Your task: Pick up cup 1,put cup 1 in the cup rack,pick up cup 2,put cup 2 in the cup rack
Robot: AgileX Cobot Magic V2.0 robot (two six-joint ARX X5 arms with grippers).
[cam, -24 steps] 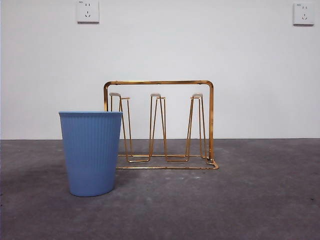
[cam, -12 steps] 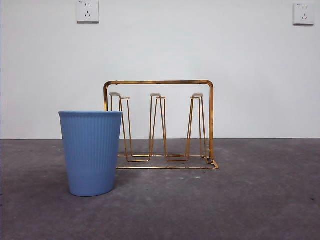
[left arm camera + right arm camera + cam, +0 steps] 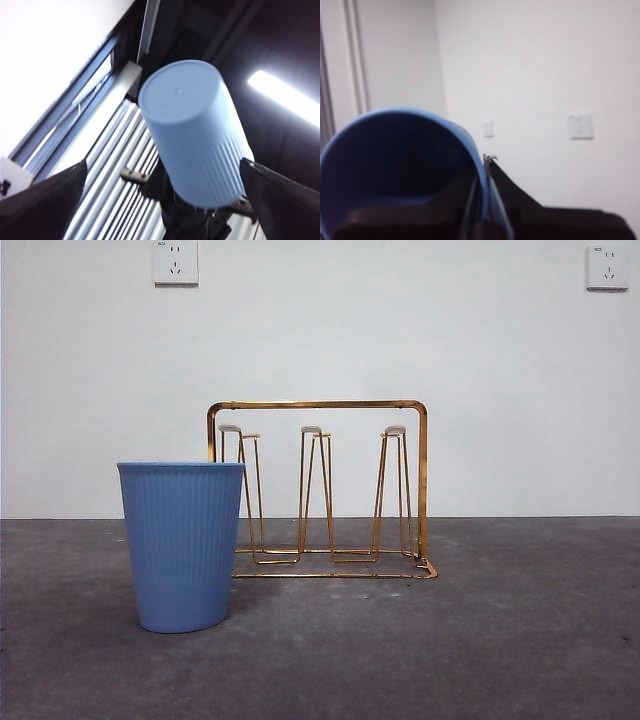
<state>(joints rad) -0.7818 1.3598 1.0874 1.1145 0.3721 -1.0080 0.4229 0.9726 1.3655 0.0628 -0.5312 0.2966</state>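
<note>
Clamping the rim of the held blue cup (image 3: pixel 395 165) with the right gripper (image 3: pixel 484 172), jaws shut on the cup's wall, one jaw inside the mouth and the other outside. Presents the cup's dark interior to that wrist camera, with a pale wall and two wall sockets (image 3: pixel 581 125) beyond. Spreading wide and gripping nothing, the left gripper (image 3: pixel 162 165), one jaw at each side of its wrist view. Looks between them at the same held cup, flat base turned to the lens, ribbed sides running back to the wider end, where the dark body of the right gripper grips it. Sits close to one left jaw in that view, contact impossible to tell. Behind it, a bright ceiling light (image 3: pixel 285 97) and slatted window blinds (image 3: pixel 115 165). Out on the table (image 3: pixel 500 640), in the front view, no arm at all. Standing upright there, mouth up, the standing blue cup (image 3: pixel 182 545), ahead of and to the left of the cup rack (image 3: pixel 318 405), covering the rack's left end from this angle; touching or not, cannot tell. Rack upright on its flat wire base, gold frame arching over three pairs of prongs, neither cup yet on it. Impossible to say which cup is cup 1 and which cup 2.
</note>
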